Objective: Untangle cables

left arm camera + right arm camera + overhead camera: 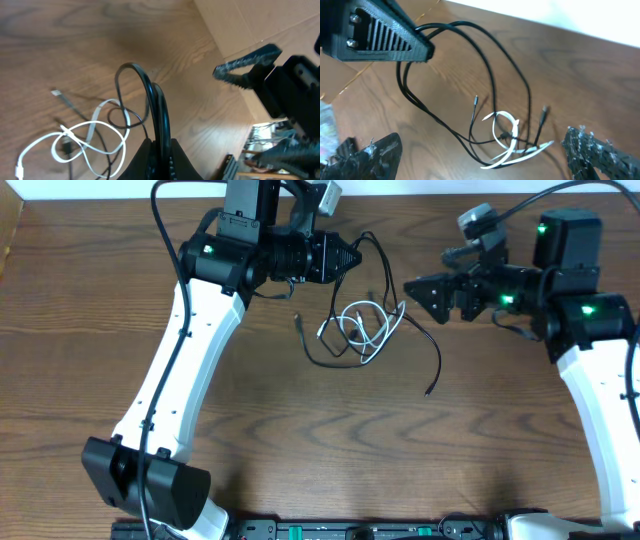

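Tight gap between left gripper [351,256] and right gripper [416,290]. Raised loops of the black cable [159,120], pinched in the left one's closed jaws, cross it. The white cable [506,116] knot lies just near of that gap, with a black tail trailing near-right. I read open table [300,445] on the near side, wide between arms. The left arm's white link [185,350] slants across the left. The right arm's link [600,405] walls the right edge.

1 blk cable [438,358], 1 wht cable [358,320]
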Motion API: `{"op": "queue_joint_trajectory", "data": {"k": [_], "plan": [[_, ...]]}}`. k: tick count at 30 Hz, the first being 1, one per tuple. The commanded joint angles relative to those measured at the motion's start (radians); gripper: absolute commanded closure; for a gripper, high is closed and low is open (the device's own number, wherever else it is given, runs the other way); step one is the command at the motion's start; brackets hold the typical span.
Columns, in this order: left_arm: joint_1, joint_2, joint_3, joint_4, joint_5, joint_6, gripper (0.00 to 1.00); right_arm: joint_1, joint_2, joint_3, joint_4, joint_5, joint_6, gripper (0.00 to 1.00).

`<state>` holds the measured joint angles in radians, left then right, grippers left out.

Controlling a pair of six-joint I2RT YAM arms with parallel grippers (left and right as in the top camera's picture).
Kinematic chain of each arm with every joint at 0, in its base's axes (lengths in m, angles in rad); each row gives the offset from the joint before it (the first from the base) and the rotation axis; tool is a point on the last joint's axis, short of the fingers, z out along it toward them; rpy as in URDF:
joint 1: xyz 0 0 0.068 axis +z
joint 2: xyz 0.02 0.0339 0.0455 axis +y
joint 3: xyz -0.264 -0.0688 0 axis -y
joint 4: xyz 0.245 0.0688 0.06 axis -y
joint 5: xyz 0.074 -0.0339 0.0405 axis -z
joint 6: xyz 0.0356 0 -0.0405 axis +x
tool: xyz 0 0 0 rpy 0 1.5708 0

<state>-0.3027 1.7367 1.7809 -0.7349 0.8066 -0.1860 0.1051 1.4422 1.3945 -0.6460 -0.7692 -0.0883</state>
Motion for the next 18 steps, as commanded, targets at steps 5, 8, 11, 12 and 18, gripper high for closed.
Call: {"op": "queue_joint_trajectory", "data": {"k": [5,8,11,12,18], "plan": [[0.005,0.003,0.008,-0.004,0.021,-0.079,0.93,0.075,0.051,0.002,-0.04,0.195,0.096,0.01],[0.006,-0.001,0.008,-0.008,0.02,-0.079,0.93,0.08,0.09,0.002,-0.086,0.295,0.175,0.01],[0.014,-0.001,0.008,-0.011,0.008,-0.079,0.93,0.08,0.148,0.002,-0.138,0.294,0.194,0.01],[0.016,-0.001,0.008,-0.013,-0.003,-0.079,0.93,0.082,0.167,0.002,-0.154,0.293,0.201,0.01],[0.016,-0.001,0.008,-0.043,-0.172,-0.164,0.92,0.094,0.271,0.002,-0.177,0.288,0.268,0.34]]}}
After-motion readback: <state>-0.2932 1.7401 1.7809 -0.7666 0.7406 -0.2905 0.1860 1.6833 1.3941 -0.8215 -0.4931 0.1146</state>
